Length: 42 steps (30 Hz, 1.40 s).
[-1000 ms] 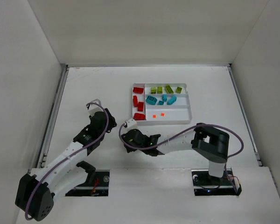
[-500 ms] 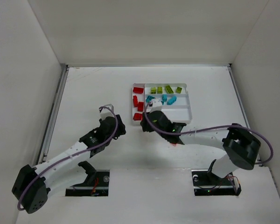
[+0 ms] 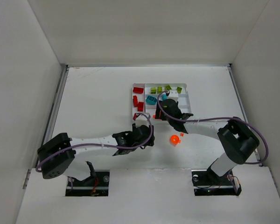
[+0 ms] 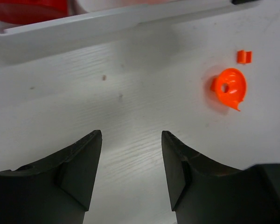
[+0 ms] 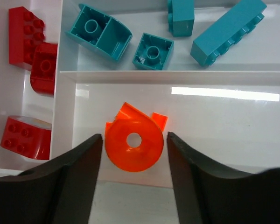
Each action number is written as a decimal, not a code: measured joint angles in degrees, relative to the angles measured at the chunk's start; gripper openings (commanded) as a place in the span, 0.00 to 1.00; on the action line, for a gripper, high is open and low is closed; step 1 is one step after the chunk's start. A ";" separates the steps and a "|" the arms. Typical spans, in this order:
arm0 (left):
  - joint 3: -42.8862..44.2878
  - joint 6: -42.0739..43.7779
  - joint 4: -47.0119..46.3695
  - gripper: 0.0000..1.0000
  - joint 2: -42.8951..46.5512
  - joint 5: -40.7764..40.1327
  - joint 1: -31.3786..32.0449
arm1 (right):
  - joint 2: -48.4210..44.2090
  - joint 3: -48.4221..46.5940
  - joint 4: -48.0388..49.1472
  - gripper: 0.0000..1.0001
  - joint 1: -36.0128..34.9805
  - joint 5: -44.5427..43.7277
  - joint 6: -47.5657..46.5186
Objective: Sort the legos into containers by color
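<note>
The white tray [image 3: 189, 95] holds red legos [image 3: 138, 90] in its narrow left slot, yellow-green ones [image 3: 169, 87] in the far slot and teal ones [image 3: 151, 99] in the middle slot. My right gripper [image 3: 164, 106] hangs over the near slot. In the right wrist view it [image 5: 134, 136] is open around a rounded orange lego [image 5: 130, 149] lying in that slot, with a thin gap on each side; a tiny orange piece [image 5: 159, 120] lies behind it. My left gripper [image 3: 143, 133] is open and empty [image 4: 130, 135] over bare table in front of the tray.
A second rounded orange lego [image 3: 175, 139] and a tiny orange piece [image 3: 182, 134] lie on the table in front of the tray, right of my left gripper; both show in the left wrist view [image 4: 228, 87]. The tray's front wall [image 4: 130, 21] is just ahead.
My left arm has swept right to the tray's front edge. My right gripper has moved from the table up over the tray's near slot, with the orange lego now between its jaws.
</note>
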State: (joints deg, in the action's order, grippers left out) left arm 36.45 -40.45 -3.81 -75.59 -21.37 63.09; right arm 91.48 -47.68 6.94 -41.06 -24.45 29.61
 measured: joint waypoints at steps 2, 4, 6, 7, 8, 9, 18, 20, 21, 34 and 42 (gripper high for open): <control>1.90 0.00 -1.66 0.53 -2.93 0.09 2.01 | -0.02 -0.17 -0.02 0.75 0.33 0.00 0.15; 3.72 0.11 -2.99 0.54 -5.51 0.20 3.72 | -0.20 -0.22 -0.02 0.77 0.68 0.02 0.24; 5.73 0.52 -4.13 0.55 -8.09 0.39 5.20 | -0.90 -0.13 -0.11 0.77 1.07 0.02 0.28; 6.60 0.79 -4.50 0.56 -9.07 0.42 5.84 | -1.62 -0.04 -0.11 0.75 1.33 0.02 0.39; 7.52 1.05 -4.90 0.57 -10.05 0.42 6.47 | -2.62 0.31 0.00 0.74 1.66 0.00 0.61; 8.41 1.42 -5.35 0.57 -10.97 0.46 7.08 | -3.98 0.94 0.02 0.72 2.05 -0.04 0.85; 16.59 5.35 -8.00 0.62 -19.96 2.23 10.08 | -22.75 13.20 -0.02 0.46 10.45 -0.68 5.70; 18.23 5.95 -8.00 0.62 -22.34 2.93 10.08 | -26.03 15.43 -0.24 0.55 11.47 -0.61 6.60; 18.86 6.14 -8.00 0.62 -23.34 3.17 10.05 | -27.54 16.37 -0.37 0.60 11.74 -0.59 7.13; 23.39 7.39 -8.02 0.61 -30.36 3.63 9.51 | -31.85 21.88 -0.46 0.70 11.78 0.50 9.29; 24.20 8.39 -8.00 0.58 -32.30 3.04 8.37 | -32.09 22.05 -0.46 0.70 11.78 1.09 9.46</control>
State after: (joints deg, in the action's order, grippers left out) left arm 60.64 -32.05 -11.81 -107.90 -18.33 71.46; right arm 59.40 -25.63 6.48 -29.28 -23.35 39.07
